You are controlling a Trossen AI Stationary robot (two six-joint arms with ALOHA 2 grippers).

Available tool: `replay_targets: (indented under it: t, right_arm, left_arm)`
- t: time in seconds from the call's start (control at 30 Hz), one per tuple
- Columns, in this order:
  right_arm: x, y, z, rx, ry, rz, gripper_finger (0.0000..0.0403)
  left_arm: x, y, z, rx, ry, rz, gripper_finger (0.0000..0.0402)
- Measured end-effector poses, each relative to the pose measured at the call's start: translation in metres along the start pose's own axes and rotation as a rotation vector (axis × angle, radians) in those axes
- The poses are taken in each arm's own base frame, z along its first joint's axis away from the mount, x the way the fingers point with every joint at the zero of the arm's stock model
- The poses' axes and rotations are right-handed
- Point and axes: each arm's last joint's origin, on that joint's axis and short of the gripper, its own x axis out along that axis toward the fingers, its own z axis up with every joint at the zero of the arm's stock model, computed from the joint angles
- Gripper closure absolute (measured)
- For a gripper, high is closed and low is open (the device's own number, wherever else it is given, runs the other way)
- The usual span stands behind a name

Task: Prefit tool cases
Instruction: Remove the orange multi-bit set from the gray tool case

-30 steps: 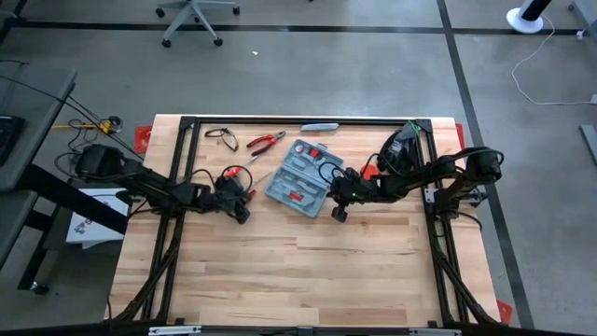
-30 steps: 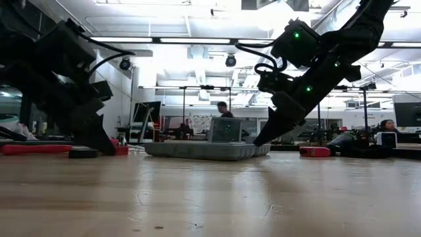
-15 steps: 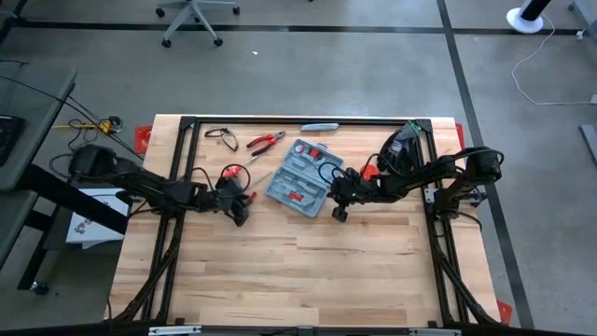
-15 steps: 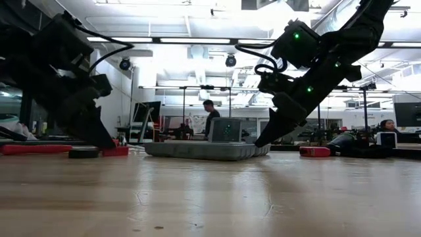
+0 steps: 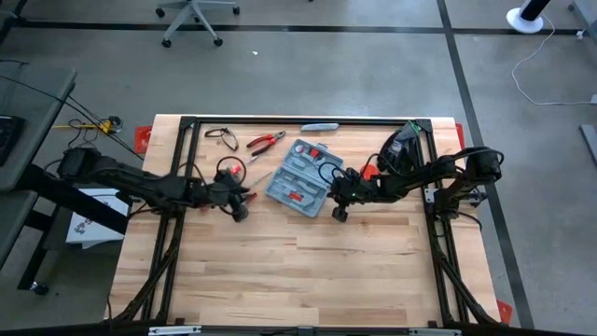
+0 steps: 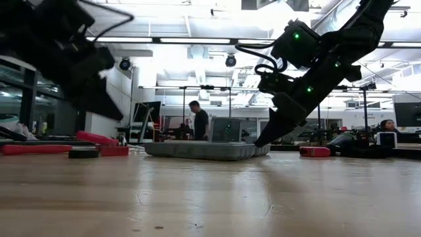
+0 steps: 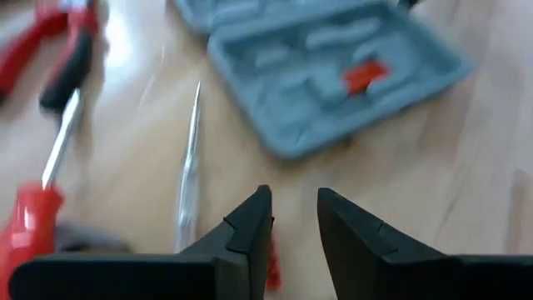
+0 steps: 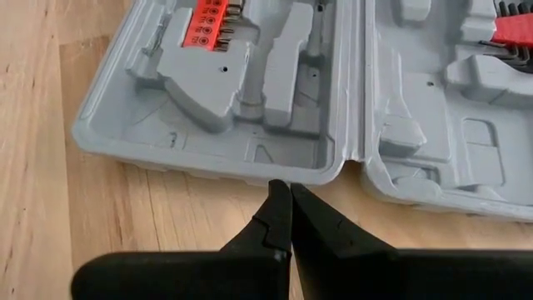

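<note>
The grey-blue tool case (image 5: 298,179) lies open and flat on the wooden table, moulded slots up, with a red bit holder (image 8: 212,21) in one half. My right gripper (image 8: 283,196) is shut, with its tips at the case's rim. My left gripper (image 7: 291,212) hangs open above the table, left of the case (image 7: 333,75), with bare wood between its fingertips. A small red sliver (image 7: 270,258) shows low beside one finger; I cannot tell whether it is touched. My right gripper's shut fingertips (image 8: 276,193) meet the case's outer rim (image 8: 279,173) beside the hinge notch between the two halves. They come slanting down from the table's right side. The case stays flat on the table (image 6: 197,150).
A red-handled screwdriver (image 7: 37,217) and a bare metal shaft (image 7: 190,167) lie under my left gripper. Red pliers (image 5: 266,142), dark glasses (image 5: 221,135) and a grey knife (image 5: 319,126) lie along the far edge. A black object (image 5: 401,149) stands at the far right.
My left gripper has risen from the table and tipped, drawing slightly toward the table's left edge. A red handle it stood over now shows on the table in the low view.
</note>
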Motion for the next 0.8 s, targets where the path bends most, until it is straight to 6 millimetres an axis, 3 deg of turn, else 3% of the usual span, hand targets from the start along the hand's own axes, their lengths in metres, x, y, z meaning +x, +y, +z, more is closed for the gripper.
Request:
replay_targets:
  t: [0.17, 0.3, 0.6, 0.8]
  right_arm:
    - [0.000, 0.001, 0.002, 0.005, -0.025, 0.005, 0.0403]
    - [0.000, 0.001, 0.006, 0.009, -0.059, 0.011, 0.0403]
    - [-0.001, 0.005, 0.012, 0.022, -0.109, 0.117, 0.0403]
    - [0.001, 0.012, 0.011, 0.031, -0.121, 0.153, 0.0403]
  left_arm:
    - [0.002, -0.011, 0.019, 0.083, -0.108, -0.033, 0.0319]
    - [0.017, -0.024, 0.030, 0.176, -0.115, -0.108, 0.0330]
    - [0.090, -0.046, 0.053, 0.393, 0.066, -0.189, 0.0337]
    - [0.129, -0.042, 0.063, 0.467, 0.201, -0.116, 0.0337]
